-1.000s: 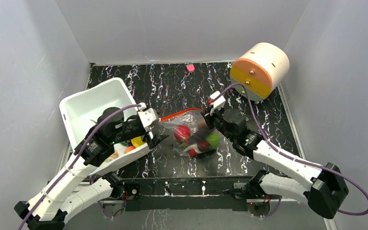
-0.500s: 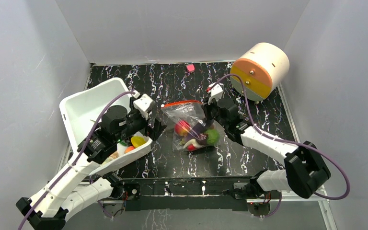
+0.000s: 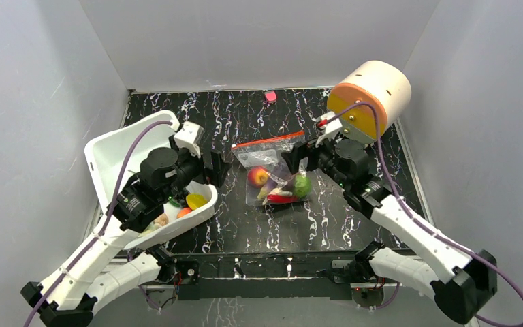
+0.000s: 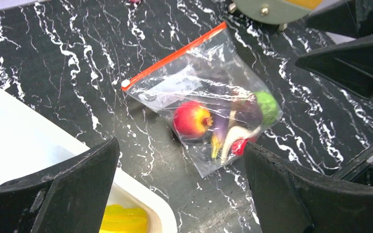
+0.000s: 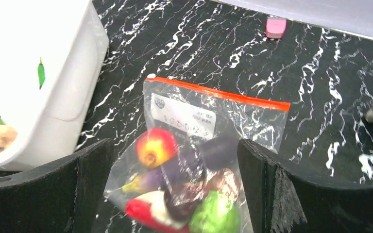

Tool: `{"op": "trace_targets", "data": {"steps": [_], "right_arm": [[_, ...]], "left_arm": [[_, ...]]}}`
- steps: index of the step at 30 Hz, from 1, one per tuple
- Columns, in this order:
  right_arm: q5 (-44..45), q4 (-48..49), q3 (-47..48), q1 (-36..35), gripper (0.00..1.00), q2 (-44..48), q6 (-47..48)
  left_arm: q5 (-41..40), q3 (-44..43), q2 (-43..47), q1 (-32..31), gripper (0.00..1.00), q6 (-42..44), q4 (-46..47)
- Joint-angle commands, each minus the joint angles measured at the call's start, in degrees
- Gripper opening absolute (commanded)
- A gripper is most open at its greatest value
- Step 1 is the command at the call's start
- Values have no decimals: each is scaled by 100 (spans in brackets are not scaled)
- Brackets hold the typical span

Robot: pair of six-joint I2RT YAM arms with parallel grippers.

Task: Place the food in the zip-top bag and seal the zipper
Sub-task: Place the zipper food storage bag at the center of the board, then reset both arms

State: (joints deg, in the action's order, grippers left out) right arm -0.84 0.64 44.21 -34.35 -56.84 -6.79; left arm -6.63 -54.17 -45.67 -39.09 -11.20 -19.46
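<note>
The black marbled tabletop (image 3: 245,231) carries everything. On its left sits the white tub (image 3: 119,153), tipped up on the left arm's side, with a yellow piece (image 3: 195,201) and an orange one (image 3: 184,212) lying in its low corner. At the far right stands a cream drum with an orange face (image 3: 371,95).

The left hand (image 3: 214,170) hangs over the tub's rim, spread wide and holding nothing. The right hand (image 3: 299,155) hovers just beside the bag's right corner, also wide and empty.

Between the two hands the zip-top bag (image 3: 262,153) lies flat on the tabletop, free of both. Inside I can see the red apple (image 3: 259,176), the green round fruit (image 3: 302,185), the purple eggplant (image 5: 160,177) and the red chili (image 3: 282,199), all bunched at the near end. A dark piece beside them may be the grapes, though I cannot tell.

The zipper (image 3: 269,142) runs straight along the far edge and looks pressed shut end to end, so I would judge the job about done. The tub's leftovers are the only doubt.

A small pink thing (image 3: 270,97) lies by the back wall, well apart and blocking nothing
</note>
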Motion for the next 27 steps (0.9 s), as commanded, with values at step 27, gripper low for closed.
{"op": "trace_targets", "data": {"steps": [27], "right_arm": [[660, -2188, 830, 25, 98, 1587, -2209]], "left_arm": [[-552, -444, 555, 24, 98, -611, 156]]}}
